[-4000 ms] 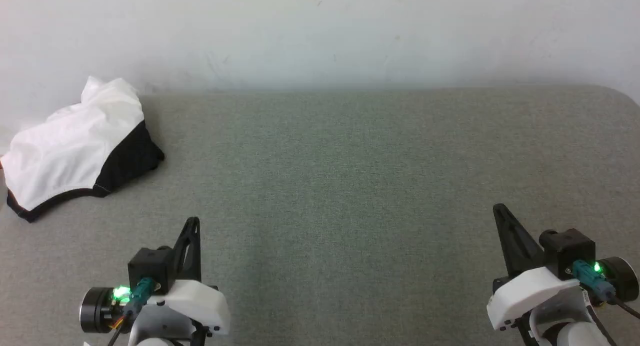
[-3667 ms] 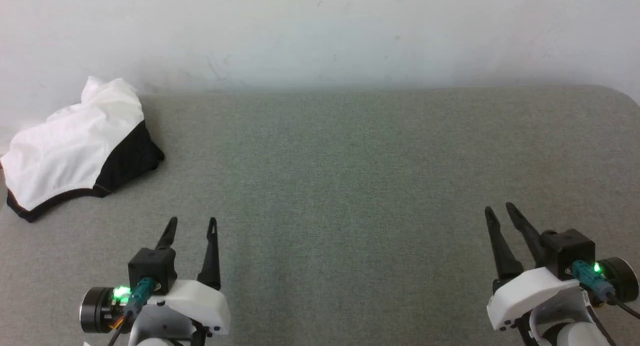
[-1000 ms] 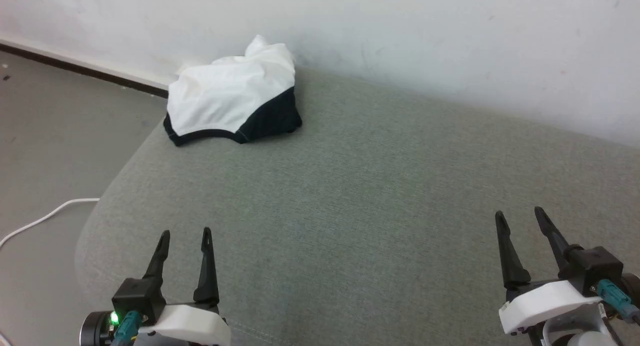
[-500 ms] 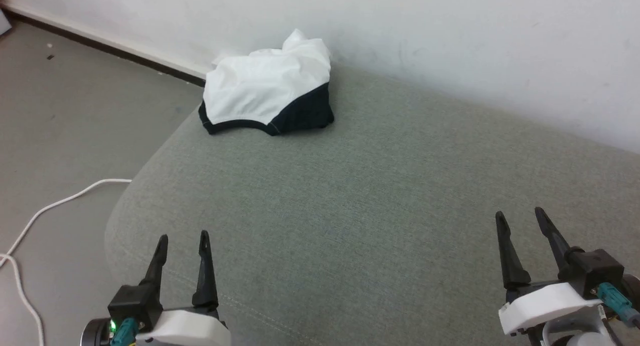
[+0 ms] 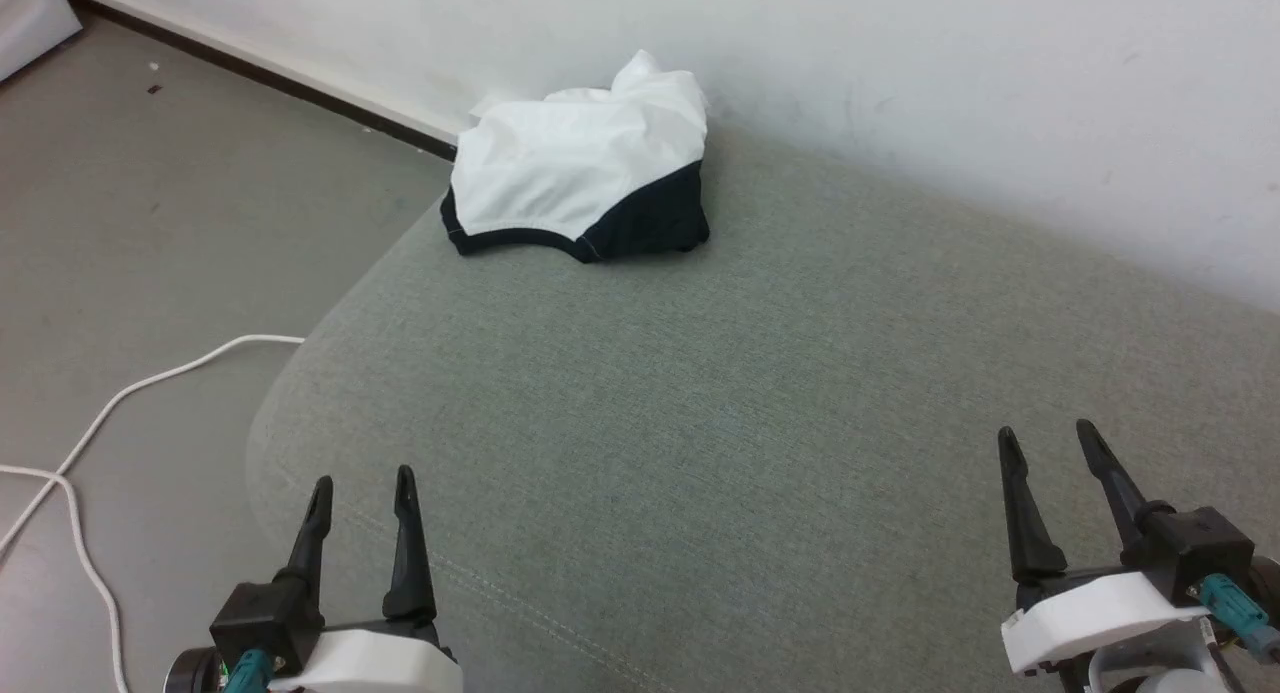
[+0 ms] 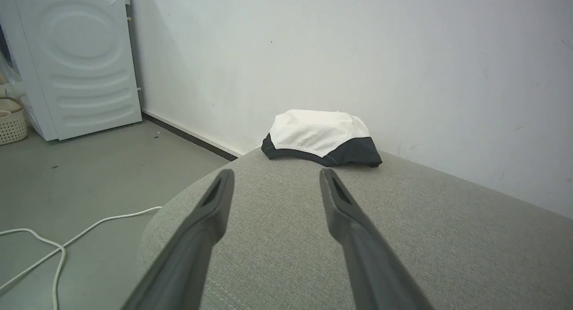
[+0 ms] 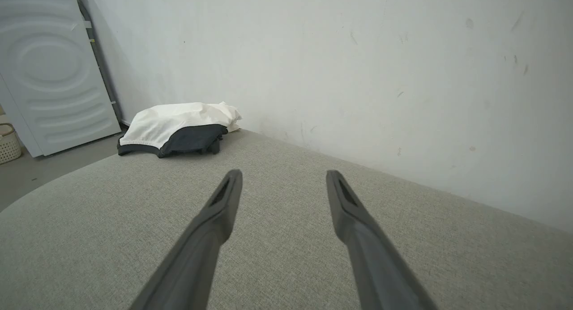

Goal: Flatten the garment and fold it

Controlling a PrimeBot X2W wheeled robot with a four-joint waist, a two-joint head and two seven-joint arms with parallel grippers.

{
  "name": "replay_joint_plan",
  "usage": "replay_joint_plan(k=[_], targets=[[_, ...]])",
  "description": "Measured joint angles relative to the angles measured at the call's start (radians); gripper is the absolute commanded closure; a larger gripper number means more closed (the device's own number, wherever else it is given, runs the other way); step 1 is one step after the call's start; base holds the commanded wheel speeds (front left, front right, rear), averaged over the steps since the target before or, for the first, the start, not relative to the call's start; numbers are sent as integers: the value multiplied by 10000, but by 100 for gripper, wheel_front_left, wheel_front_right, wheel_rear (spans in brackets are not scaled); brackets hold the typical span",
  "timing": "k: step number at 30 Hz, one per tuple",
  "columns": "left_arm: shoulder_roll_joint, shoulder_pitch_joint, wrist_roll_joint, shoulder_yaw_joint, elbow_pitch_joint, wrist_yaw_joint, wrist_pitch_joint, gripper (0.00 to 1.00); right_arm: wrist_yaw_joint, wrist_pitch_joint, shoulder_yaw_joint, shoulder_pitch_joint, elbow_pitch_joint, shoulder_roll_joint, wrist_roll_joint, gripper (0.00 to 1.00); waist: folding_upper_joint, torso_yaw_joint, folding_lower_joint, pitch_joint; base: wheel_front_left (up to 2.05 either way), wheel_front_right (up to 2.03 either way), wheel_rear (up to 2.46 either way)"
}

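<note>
Grey-green fabric cushion (image 5: 760,393), bunched white-and-black garment (image 5: 570,163) on its far left corner

Noting crumpled white cloth garment (image 5: 575,158) with black panel and thin black trim running along near edge. Lying bunched in low rounded mound, neither flattened nor folded. Sitting at far left corner of grey-green woven cushion surface (image 5: 750,373), close to its rounded left edge. Rising to small white peak at back, right by pale plaster wall (image 5: 900,53); touching or not, being hard to tell. White cloth draping over top, black fabric bulging out beneath it at near right side.
</note>
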State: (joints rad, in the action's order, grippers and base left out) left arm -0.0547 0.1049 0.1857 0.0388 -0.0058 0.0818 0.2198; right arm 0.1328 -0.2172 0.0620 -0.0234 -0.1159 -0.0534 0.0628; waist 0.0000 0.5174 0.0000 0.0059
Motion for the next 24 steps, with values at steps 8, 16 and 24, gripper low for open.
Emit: replay_joint_plan(k=[8,16,24], targets=[[0,15,104,44,4,77,173,0,0,-178,69,1,-31,2,6,0,1,335,0,20,0,0,0],[2,168,174,115,29,88,324,0,0,-341,188,0,-117,2,77,0,1,700,0,30,0,0,0],[2,174,174,171,35,88,370,0,0,-389,211,0,-123,6,77,0,1,747,0,60,0,0,0]])
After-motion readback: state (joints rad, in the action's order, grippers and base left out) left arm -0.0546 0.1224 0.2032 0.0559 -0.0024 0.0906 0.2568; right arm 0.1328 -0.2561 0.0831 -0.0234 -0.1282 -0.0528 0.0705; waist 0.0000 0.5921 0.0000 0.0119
